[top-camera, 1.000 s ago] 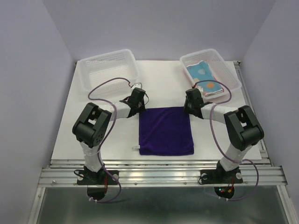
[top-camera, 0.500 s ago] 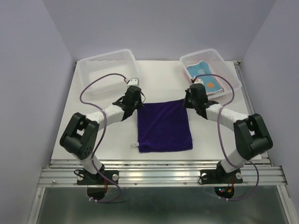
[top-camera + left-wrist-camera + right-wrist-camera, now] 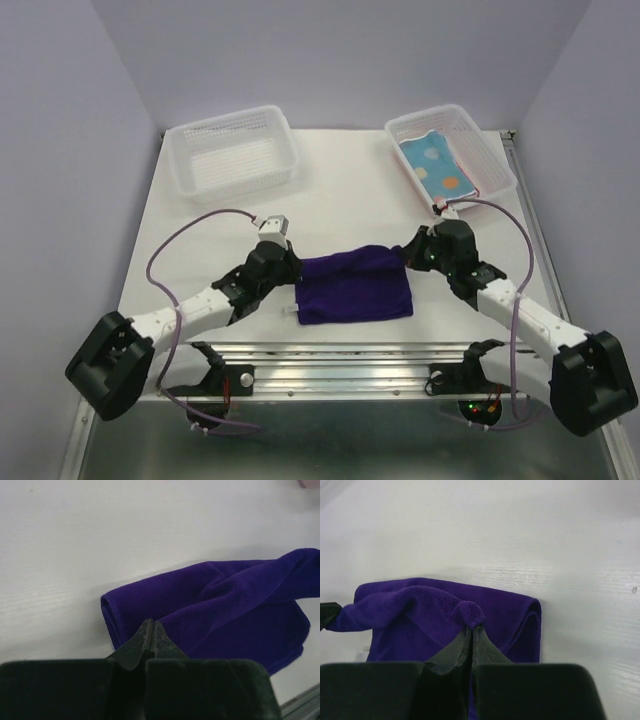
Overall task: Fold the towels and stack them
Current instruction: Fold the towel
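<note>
You are midway through the first fold of the dark purple soft cloth towel [image 3: 352, 290], which lies on the white tabletop [image 3: 350, 205] between the arms, close to the near edge. Your left gripper [image 3: 151, 626] and right gripper [image 3: 471, 629] are each pinched tight on a far corner, raised over the far half. The fold is not yet laid flat, and stacking remains. A light blue spotted towel [image 3: 435, 165] lies in the right white perforated plastic basket [image 3: 492, 150]. The matching left basket [image 3: 240, 180] stands well apart. Nothing seems to block the fold.
</note>
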{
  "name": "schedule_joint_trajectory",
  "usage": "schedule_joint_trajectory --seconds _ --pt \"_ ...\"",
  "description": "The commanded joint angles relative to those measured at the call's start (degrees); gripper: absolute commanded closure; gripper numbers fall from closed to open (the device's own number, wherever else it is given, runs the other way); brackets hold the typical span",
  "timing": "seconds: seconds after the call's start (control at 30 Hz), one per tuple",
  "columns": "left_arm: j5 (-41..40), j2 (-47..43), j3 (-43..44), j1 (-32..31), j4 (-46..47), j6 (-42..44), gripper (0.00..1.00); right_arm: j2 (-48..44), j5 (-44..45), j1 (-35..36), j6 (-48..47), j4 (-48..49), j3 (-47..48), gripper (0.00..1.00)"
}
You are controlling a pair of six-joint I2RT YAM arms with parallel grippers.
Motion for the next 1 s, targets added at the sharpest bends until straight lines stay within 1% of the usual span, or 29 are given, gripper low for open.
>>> schedule_joint_trajectory --seconds 0.0,0.1,0.23,0.43,0.5,0.7,0.83,0.97 --pt "-0.78 -9.62 -5.92 -4.53 3.35 -6.77 1.0 -8.54 -3.91 -0.03 3.48 -2.92 -4.3 0.99" --pt "-0.7 -13.41 -10.31 -7.61 3.35 -10.99 1.0 -11.64 -5.41 -0.03 3.75 -5.03 -7.28 0.99" --pt "0.09 -19.65 -14.71 -9.2 2.82 -14.34 1.0 -15.85 -4.71 -0.03 4.45 -8.28 -9.92 0.99" --pt "1.94 -23.44 -15.77 -10.08 0.62 -16.36 1.0 -21.39 -3.66 -0.03 5.86 -10.93 -12.91 0.99" --pt "2.2 -23.88 -16.04 -10.09 0.1 -16.89 1.0 -22.72 -3.92 -0.03 5.86 -10.76 -13.09 0.99" --pt "4.05 -23.88 -15.6 -10.79 -2.45 -18.03 1.0 -22.19 -3.74 0.06 4.8 -12.51 -13.7 0.99" --pt "4.93 -24.06 -15.77 -10.96 -6.32 -20.84 1.0 -22.72 -4.1 -0.03 7.78 -13.12 -14.5 0.98" --pt "7.74 -23.62 -16.91 -11.23 -7.63 -22.34 1.0 -25.09 -4.18 -0.03 11.65 -16.81 -15.73 0.93"
